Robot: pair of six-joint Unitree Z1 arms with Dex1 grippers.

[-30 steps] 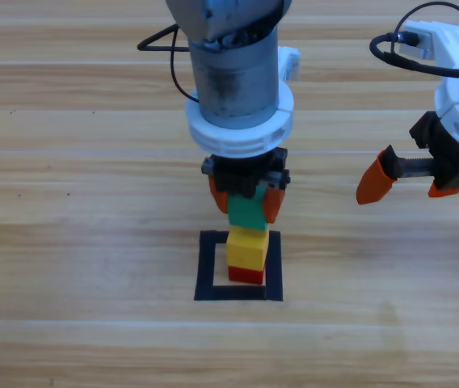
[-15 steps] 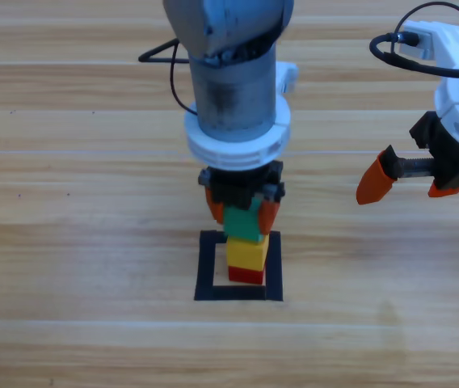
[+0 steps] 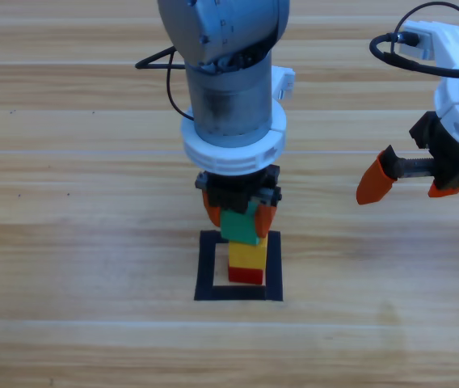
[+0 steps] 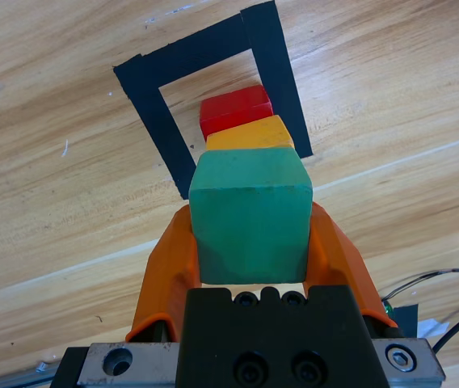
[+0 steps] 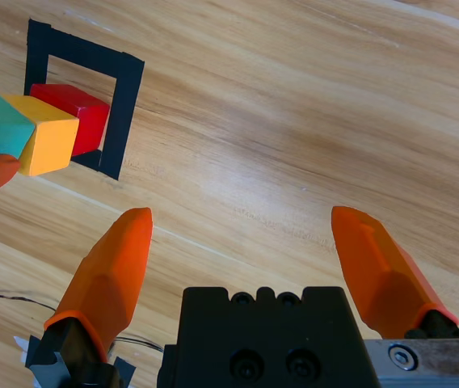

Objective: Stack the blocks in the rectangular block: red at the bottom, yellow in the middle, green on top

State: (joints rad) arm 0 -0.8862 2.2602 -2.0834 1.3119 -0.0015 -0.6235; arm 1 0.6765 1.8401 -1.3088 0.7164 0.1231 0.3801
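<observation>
- the green [image 3: 242,225] is now sitting lower than a moment ago, on or just above the yellow [image 3: 247,256], which is resting on the red [image 3: 246,276] inside the outline [image 3: 206,267].
- the left gripper [image 3: 239,215] is still grasping green.
- releasing seems the next step.
- the right gripper [image 3: 403,181] is waiting aside, fingers spread, holding nothing.

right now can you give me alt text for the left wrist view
The left gripper is shut on the green cube, its orange jaws on two opposite sides, holding it over the yellow cube stacked on the red cube inside the black tape outline on the wooden table.
</observation>
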